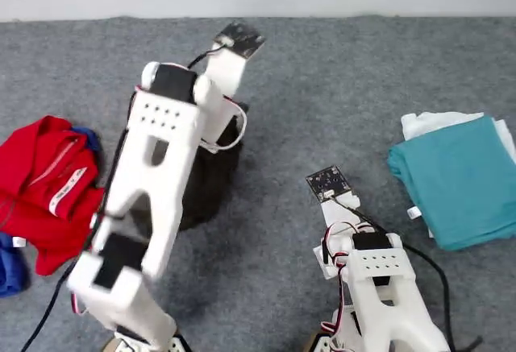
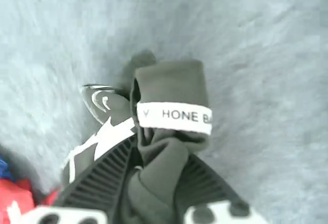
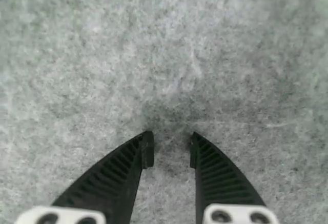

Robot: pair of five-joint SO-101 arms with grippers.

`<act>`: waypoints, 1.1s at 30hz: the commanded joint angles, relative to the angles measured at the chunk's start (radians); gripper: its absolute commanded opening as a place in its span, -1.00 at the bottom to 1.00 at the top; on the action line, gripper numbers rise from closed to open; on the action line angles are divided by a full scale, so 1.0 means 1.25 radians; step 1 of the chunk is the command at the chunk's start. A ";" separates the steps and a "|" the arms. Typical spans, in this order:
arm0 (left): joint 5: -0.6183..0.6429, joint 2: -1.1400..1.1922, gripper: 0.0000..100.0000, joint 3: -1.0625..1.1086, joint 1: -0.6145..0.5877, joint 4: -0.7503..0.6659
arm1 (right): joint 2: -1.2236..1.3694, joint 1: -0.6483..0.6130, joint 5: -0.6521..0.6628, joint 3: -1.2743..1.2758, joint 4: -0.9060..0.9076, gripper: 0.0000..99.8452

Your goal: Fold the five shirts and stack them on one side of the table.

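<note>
At the near edge of the table (image 1: 322,86), the white plastic right arm (image 1: 379,279) is seen low over the grey, felt-like cover. The right gripper (image 3: 171,144) is parted by a narrow gap. Nothing is held between its black ribbed jaws, and bare nap lies beneath them.

The larger left arm (image 1: 153,175) is raised from the near left part of the table and leans toward the middle. The left gripper (image 2: 161,149) is clamped on a bunch of the black shirt (image 2: 171,88), with the jaws kept apart by the thickness of the cloth. The shirt is soft and dark. A rolled hem or collar band carrying a white label strip is turned away from the jaws, so the gathered length runs in line with the gripper. From above, the rest of the black shirt is seen as a dark heap under the arm, left of the table's middle.

At the left edge a crumpled red shirt (image 1: 44,179) is spread, with a white strip across it. A blue shirt (image 1: 10,267) is tucked against it toward the near left corner. By the right edge, well apart from both grippers, a teal shirt (image 1: 459,179) is laid folded flat into a rough rectangle on top of a white shirt (image 1: 435,122). The white shirt's edges show at the teal shirt's far side.
</note>
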 commanded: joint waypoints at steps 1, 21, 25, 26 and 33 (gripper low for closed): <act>-0.022 -0.205 -0.97 -0.034 0.053 0.012 | 0.001 -0.018 0.009 0.015 0.008 -0.74; -0.119 -0.568 -0.97 0.562 -0.025 -0.339 | -0.001 0.122 0.005 -0.049 0.009 -0.74; -0.120 -0.568 -0.97 0.681 -0.053 -0.450 | -0.001 0.255 0.009 -0.115 0.047 -0.74; -0.120 -0.568 -0.97 0.703 -0.064 -0.471 | -0.001 0.277 0.005 -0.146 0.071 -0.74; -0.115 -0.570 -0.85 0.684 -0.157 -0.534 | -0.001 0.321 0.007 -0.269 0.164 -0.74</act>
